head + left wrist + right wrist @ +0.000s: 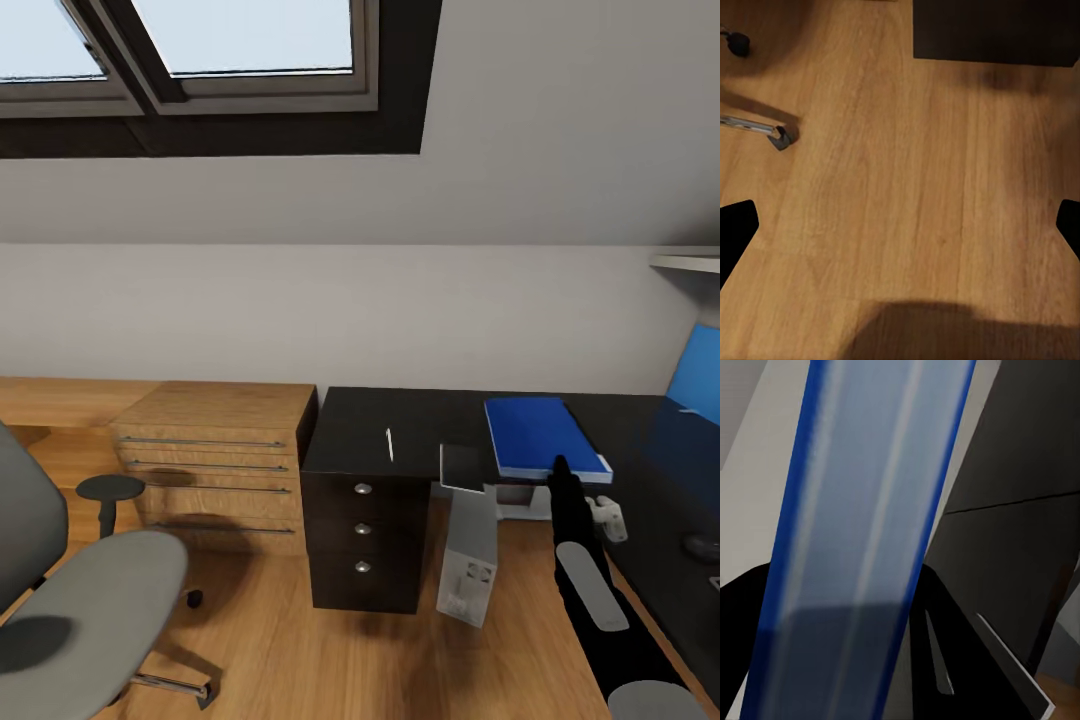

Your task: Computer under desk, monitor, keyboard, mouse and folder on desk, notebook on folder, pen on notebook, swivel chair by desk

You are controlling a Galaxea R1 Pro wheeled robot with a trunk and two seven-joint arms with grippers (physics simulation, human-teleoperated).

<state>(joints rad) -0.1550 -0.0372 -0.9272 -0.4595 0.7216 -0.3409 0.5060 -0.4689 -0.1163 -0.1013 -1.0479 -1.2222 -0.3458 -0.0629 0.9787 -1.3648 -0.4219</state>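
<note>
My right gripper (562,470) is shut on the blue folder (540,435), holding it by its near edge over the black desk (400,425). In the right wrist view the folder (866,525) runs edge-on between the black fingers (967,660). The white pen (389,444) and the grey notebook (462,466) lie on the desk left of the folder. The computer (470,555) stands on the floor under the desk. The grey swivel chair (90,590) is at the near left. The monitor (700,375) and the mouse (703,545) sit at the right edge. My left gripper (904,229) is open over bare floor.
A light wood cabinet (215,450) stands left of the desk's drawer unit (363,530), with the swivel chair's armrest (110,490) in front of it. The left wrist view shows the chair's chrome leg (757,127) and a caster (736,41). Wooden floor (270,620) lies between chair and desk.
</note>
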